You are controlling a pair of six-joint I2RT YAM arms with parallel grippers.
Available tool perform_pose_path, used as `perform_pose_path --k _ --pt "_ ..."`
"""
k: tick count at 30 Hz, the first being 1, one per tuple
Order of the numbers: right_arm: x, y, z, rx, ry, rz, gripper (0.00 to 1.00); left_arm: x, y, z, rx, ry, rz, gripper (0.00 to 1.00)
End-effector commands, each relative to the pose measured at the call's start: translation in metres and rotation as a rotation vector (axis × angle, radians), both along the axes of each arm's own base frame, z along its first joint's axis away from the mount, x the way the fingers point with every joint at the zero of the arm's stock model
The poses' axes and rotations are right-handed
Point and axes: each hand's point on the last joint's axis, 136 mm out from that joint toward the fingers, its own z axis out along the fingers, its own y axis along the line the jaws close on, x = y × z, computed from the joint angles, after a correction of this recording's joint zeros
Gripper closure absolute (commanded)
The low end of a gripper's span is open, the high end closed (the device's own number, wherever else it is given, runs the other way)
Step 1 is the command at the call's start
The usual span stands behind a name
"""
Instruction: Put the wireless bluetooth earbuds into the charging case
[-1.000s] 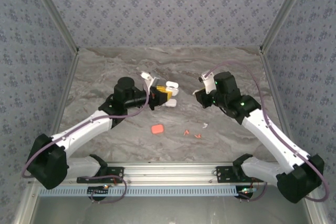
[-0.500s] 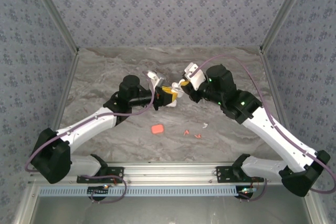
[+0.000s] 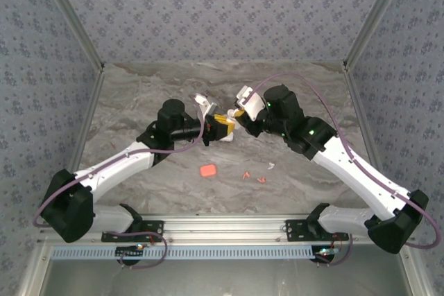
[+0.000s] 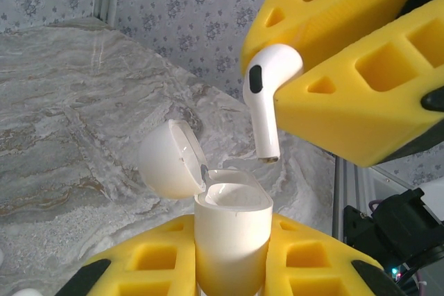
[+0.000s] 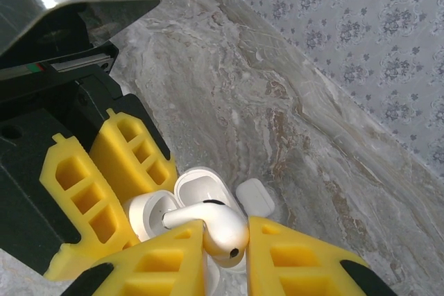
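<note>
Left wrist: white earbud [image 4: 267,95] hangs above open charging case [image 4: 232,230].

White earbud [image 5: 211,230], lower centre, pinched between yellow foam right fingers [image 5: 291,268]. Open white charging case [image 5: 201,188] just behind it, clamped by yellow left fingers [image 5: 132,150], lower left. Small closed white case [image 5: 255,197] alongside, on marbled desk [image 5: 229,81].

My marble table [image 3: 139,102] carries, nearer my bases than my fingers [image 3: 220,121] are, a red case [image 3: 207,170], two red buds [image 3: 244,175] and perhaps a white bud [image 3: 271,166].
</note>
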Motion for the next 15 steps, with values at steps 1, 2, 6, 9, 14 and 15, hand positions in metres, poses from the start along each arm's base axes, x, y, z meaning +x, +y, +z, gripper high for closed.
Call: perform_pose_path --k 1,2,6,9,14,15 --pt "-0.005 0.006 0.001 -0.005 0.014 0.042 0.79 -0.004 -0.006 0.026 -0.048 -0.076 -0.037 1.00" --pt "-0.006 0.008 0.000 -0.006 0.017 0.048 0.79 -0.004 -0.006 0.026 -0.048 -0.076 -0.038 1.00" --pt "-0.006 0.010 -0.004 -0.011 0.031 0.059 0.79 -0.004 -0.006 0.026 -0.048 -0.078 -0.037 1.00" --pt "-0.009 0.012 -0.004 -0.002 0.038 0.078 0.79 -0.004 -0.005 0.027 -0.048 -0.081 -0.034 1.00" --pt "-0.016 0.015 -0.008 -0.005 0.061 0.119 0.79 -0.006 -0.004 0.029 -0.053 -0.086 -0.035 1.00" --pt "-0.018 0.016 -0.009 -0.008 0.063 0.133 0.79 -0.006 -0.004 0.029 -0.054 -0.088 -0.034 1.00"
